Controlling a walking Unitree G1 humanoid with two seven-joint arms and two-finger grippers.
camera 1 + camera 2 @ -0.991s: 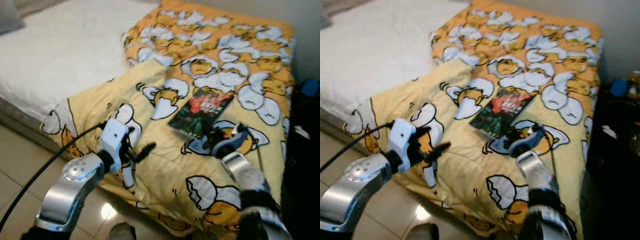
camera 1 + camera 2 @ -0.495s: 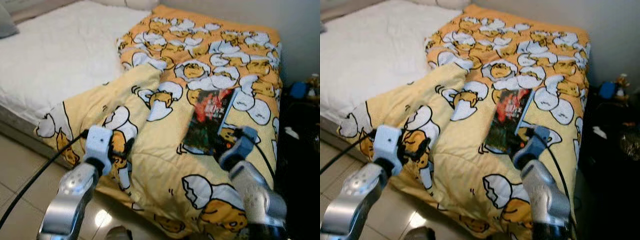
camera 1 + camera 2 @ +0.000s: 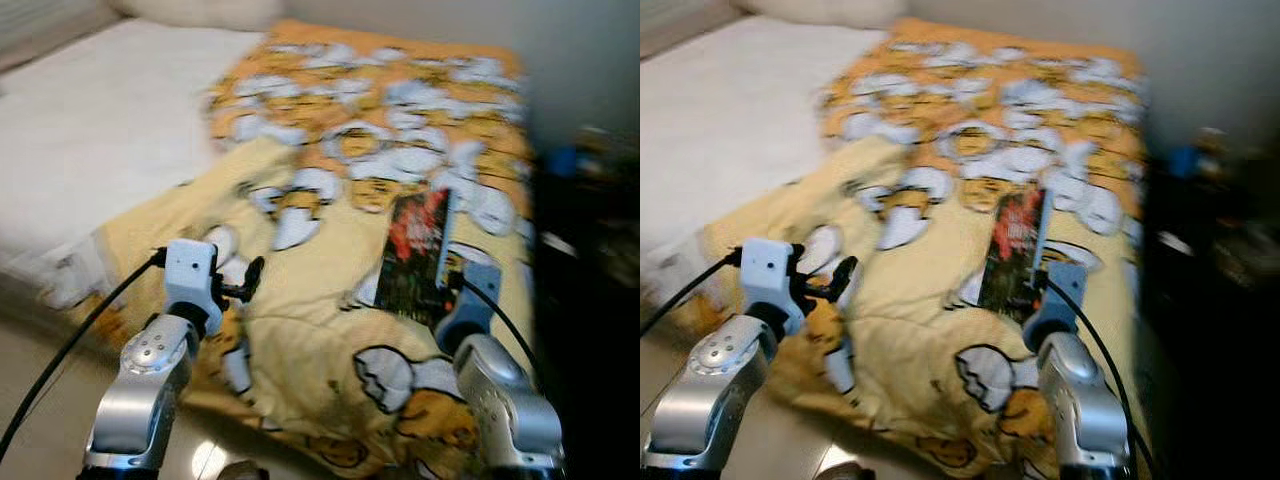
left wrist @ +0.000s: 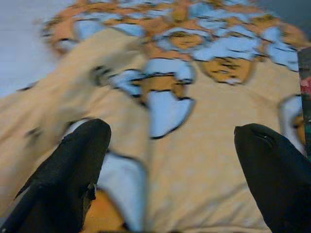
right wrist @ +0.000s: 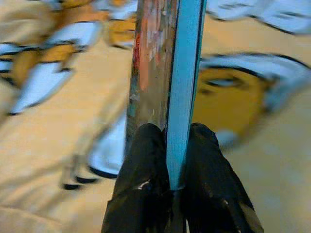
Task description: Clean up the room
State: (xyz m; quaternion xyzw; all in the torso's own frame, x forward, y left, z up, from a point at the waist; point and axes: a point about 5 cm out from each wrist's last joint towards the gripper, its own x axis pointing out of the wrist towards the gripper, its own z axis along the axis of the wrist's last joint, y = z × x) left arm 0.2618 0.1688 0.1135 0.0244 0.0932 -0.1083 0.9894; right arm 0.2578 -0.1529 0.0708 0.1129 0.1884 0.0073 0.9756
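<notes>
A dark book [image 3: 415, 255] with a red and green cover and a light-blue back stands raised on its edge above the yellow duck-print blanket [image 3: 320, 330]. My right gripper [image 5: 175, 128] is shut on the book's [image 5: 167, 58] lower edge, one black finger on each side. In the head views the right gripper [image 3: 447, 290] sits just below the book. My left gripper [image 3: 245, 285] hovers over the blanket's front left part. Its fingers [image 4: 82, 155] are spread wide open, with only blanket [image 4: 194, 160] between them.
The blanket covers the right half of a bed with a white mattress [image 3: 90, 130]. Dark furniture [image 3: 590, 300] with small items stands close along the bed's right side. Pale tiled floor [image 3: 40, 400] lies at the front left. A black cable [image 3: 70, 350] trails from my left arm.
The book has gone from being held face-up to standing on edge in my right gripper. The left gripper has risen a little. The view has shifted and blurred.
</notes>
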